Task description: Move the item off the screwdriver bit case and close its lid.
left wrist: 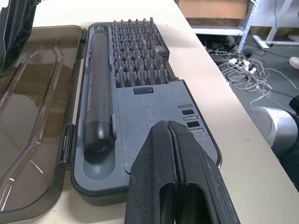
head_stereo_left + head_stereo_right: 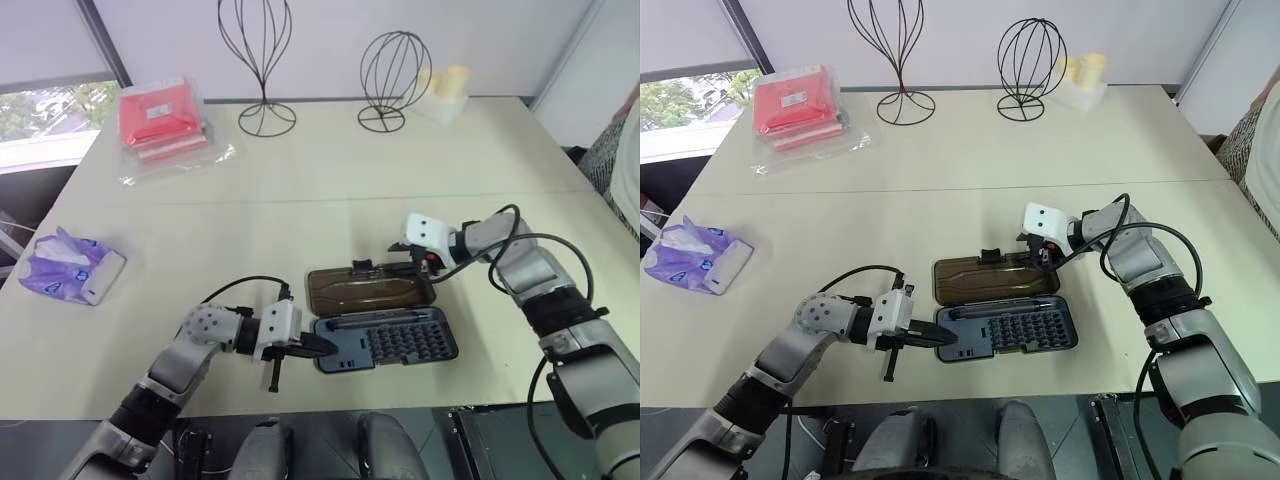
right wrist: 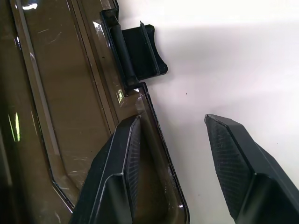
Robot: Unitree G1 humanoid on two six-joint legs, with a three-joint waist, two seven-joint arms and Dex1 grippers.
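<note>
While the flat dark blue-grey plastic bit case (image 2: 385, 340) lies open near me on the surface, my right end effector (image 3: 180, 154), spread, straddles the far edge of its stiff, slippery smoky-brown lid (image 2: 368, 290); my left end effector (image 1: 174, 177) is pressed together.

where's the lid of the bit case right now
In the left eye view the lid lies open, flat on the table, hinged along the far side of the case base. The right end effector straddles its edge near the latch tab.
</note>
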